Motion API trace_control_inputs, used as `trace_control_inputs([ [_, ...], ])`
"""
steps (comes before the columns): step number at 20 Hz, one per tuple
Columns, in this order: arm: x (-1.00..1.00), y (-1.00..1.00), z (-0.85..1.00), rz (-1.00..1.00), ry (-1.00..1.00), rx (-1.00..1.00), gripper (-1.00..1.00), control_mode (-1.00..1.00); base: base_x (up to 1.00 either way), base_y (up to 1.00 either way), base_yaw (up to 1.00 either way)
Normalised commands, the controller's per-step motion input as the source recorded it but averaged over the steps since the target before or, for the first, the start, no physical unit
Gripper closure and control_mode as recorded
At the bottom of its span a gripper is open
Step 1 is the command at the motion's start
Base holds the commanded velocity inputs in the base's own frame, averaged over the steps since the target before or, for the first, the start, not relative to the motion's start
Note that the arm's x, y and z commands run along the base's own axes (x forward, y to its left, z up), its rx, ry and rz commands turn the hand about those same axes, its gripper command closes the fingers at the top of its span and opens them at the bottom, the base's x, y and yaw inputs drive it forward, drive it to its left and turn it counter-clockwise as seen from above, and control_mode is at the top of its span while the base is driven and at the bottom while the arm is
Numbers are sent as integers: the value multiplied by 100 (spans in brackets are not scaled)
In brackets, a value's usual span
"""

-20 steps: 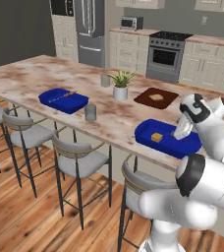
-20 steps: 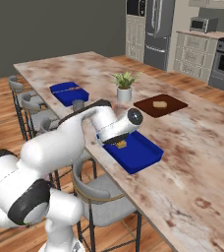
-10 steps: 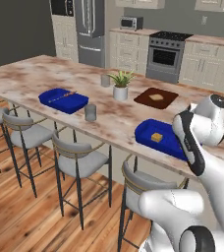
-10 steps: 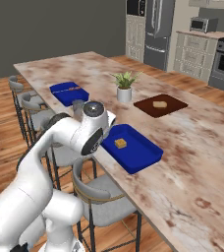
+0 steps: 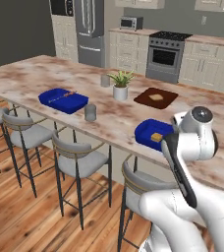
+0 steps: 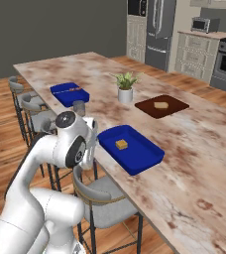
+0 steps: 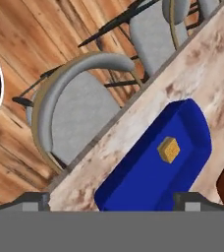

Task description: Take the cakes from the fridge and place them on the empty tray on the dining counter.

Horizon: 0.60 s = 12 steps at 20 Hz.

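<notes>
Pulling back from the blue tray [image 6: 143, 158], the arm has folded in toward the base, its gripper [image 7: 109, 199] spread wide and empty. One tan cake [image 6: 120, 144] sits inside the tray on the counter [image 6: 199, 163].

text: none readable | labels, brands, numbers, signs: none visible on any surface | note: appliances at the back wall are too small and blurred to show any marking
</notes>
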Motion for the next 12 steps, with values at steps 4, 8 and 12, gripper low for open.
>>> trace_control_inputs([
  [4, 0, 30, 0, 29, 9, -35, -100, -100, 0, 0, 0],
  [8, 0, 18, 5, 42, 14, -30, -100, -100, 0, 0, 0],
  [12, 0, 17, 10, 54, 13, -24, -100, -100, 0, 0, 0],
])
